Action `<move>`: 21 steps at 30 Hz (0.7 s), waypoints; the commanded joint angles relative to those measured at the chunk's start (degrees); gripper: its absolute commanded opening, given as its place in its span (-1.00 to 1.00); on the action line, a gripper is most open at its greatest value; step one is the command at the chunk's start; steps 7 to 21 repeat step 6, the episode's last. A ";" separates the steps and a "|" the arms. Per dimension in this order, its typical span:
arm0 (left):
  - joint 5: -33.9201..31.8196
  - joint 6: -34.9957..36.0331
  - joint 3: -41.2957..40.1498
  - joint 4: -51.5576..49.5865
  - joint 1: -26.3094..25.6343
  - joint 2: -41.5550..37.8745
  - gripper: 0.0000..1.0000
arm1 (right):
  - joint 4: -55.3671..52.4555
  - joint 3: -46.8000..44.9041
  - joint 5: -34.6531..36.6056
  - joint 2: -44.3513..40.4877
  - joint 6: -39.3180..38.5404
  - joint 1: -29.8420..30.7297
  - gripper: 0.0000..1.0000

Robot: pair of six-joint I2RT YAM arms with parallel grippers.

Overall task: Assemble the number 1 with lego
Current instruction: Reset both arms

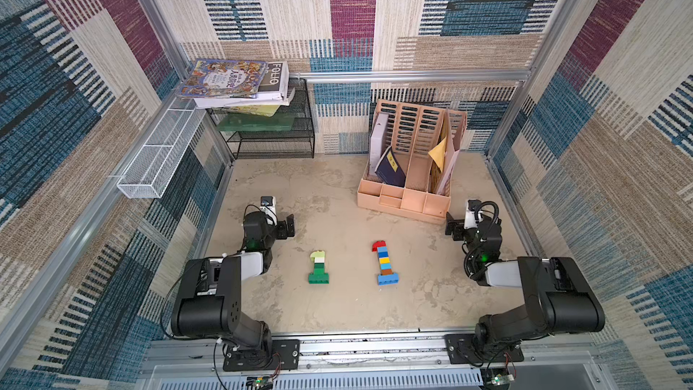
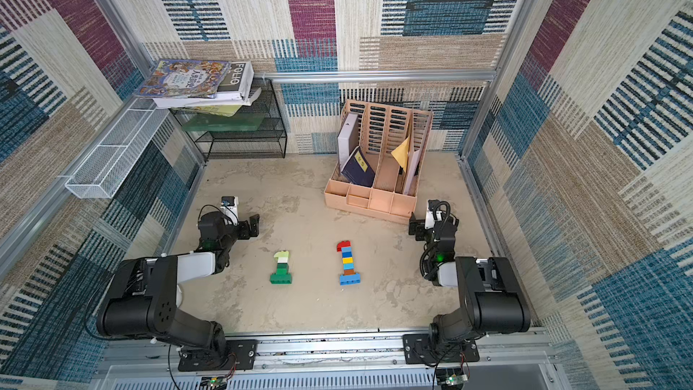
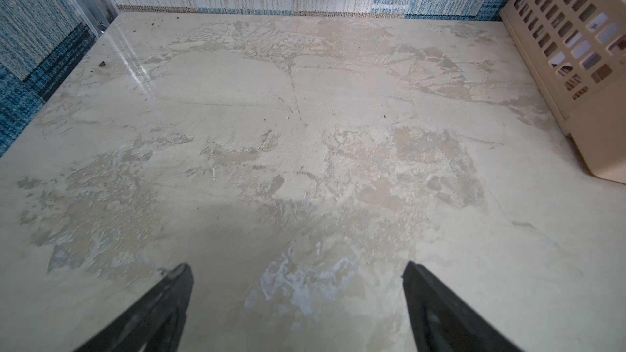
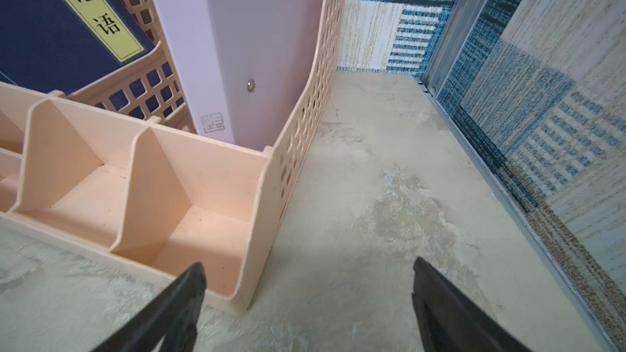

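Observation:
Two lego figures shaped like the number 1 lie flat on the beige table in both top views. One is built of cream, lime and dark green bricks point(image 1: 318, 268) point(image 2: 281, 269). The other is red, blue, yellow and brown on a wide blue base point(image 1: 385, 263) point(image 2: 348, 263). My left gripper point(image 1: 288, 226) point(image 3: 298, 269) hangs open over bare table, left of and behind the green figure. My right gripper point(image 1: 452, 226) point(image 4: 308, 265) is open too, beside the front corner of the peach organiser, right of the coloured figure. Neither holds anything, and no lego shows in the wrist views.
A peach file organiser point(image 1: 408, 196) point(image 4: 189, 177) holding books stands at the back right, very near my right gripper. A black mesh shelf point(image 1: 270, 136) with stacked books point(image 1: 232, 80) fills the back left corner. A white wire basket point(image 1: 157, 155) hangs on the left wall.

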 commanded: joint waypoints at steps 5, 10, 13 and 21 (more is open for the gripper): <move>-0.44 0.06 -0.21 0.92 -0.17 -0.43 0.98 | 2.07 0.07 0.41 -0.07 -0.14 0.15 0.91; -0.44 0.14 -0.16 0.35 -0.12 -0.71 0.99 | 2.03 0.08 0.37 0.00 -0.05 0.07 0.91; -0.44 0.14 -0.16 0.35 -0.12 -0.71 0.99 | 2.03 0.08 0.37 0.00 -0.05 0.07 0.91; -0.44 0.14 -0.16 0.35 -0.12 -0.71 0.99 | 2.03 0.08 0.37 0.00 -0.05 0.07 0.91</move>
